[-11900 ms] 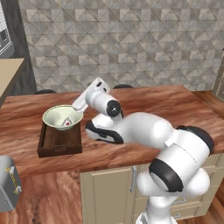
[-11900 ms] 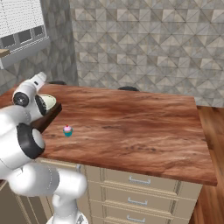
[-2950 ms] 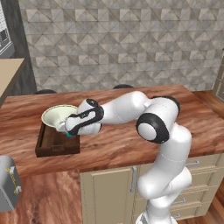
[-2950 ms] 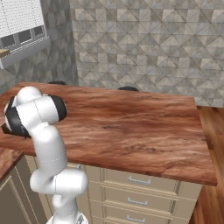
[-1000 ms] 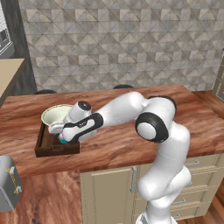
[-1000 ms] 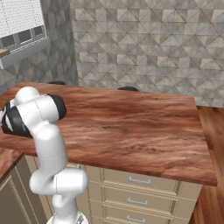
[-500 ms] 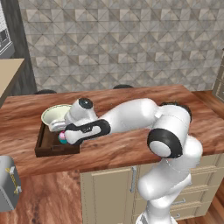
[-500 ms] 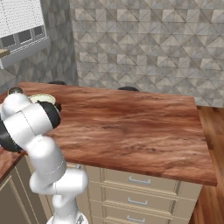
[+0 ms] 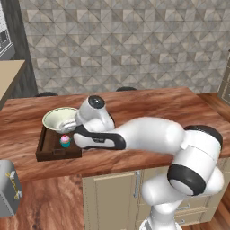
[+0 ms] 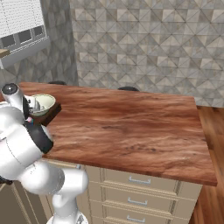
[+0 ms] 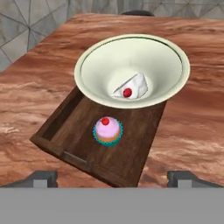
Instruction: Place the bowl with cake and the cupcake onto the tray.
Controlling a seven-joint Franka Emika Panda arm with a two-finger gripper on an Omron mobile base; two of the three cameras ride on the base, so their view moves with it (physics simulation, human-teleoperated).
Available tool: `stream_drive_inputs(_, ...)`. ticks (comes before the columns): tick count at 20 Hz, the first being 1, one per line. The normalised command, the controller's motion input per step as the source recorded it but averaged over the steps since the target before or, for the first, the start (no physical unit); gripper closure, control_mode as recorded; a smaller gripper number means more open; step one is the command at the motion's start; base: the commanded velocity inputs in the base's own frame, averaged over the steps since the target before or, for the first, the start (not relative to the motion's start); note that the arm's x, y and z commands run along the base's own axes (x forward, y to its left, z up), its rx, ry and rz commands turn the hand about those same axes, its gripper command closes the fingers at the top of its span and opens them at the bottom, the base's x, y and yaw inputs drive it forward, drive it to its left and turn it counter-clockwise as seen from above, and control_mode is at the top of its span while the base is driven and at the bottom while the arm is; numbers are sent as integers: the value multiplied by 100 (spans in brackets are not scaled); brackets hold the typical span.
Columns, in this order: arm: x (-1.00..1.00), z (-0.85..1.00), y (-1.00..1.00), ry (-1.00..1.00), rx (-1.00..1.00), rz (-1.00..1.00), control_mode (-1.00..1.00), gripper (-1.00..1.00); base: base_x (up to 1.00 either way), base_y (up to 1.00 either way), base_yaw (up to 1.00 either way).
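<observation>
Wooden counter (image 10: 127,127), tray (image 11: 131,157) holding cupcake (image 11: 108,130), bowl with cake (image 11: 131,70)

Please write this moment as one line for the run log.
end effector: open, holds nothing | cupcake: upright on tray | bowl with cake: on tray, beside cupcake | task: both placed

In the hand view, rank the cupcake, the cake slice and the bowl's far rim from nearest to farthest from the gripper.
1. cupcake, on the tray floor, nearest the gripper.
2. cake slice, inside the bowl, behind the cupcake.
3. Bowl's far rim, at the tray's far end.
</observation>
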Motion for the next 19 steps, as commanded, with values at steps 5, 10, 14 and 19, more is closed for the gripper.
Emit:
stream_drive_inputs(5,-31,46,-57,-6,-1,-3,-100,-100,0,0,0)
stream_drive_inputs(10,-34,24,-65,-4,-4,-6,-100,-100,0,0,0)
stream_drive_inputs(14,-34,15,-69,-3,-8,-8,-100,-100,0,0,0)
stream_drive_inputs(19,-33,17,-69,-3,-8,-7,-100,-100,0,0,0)
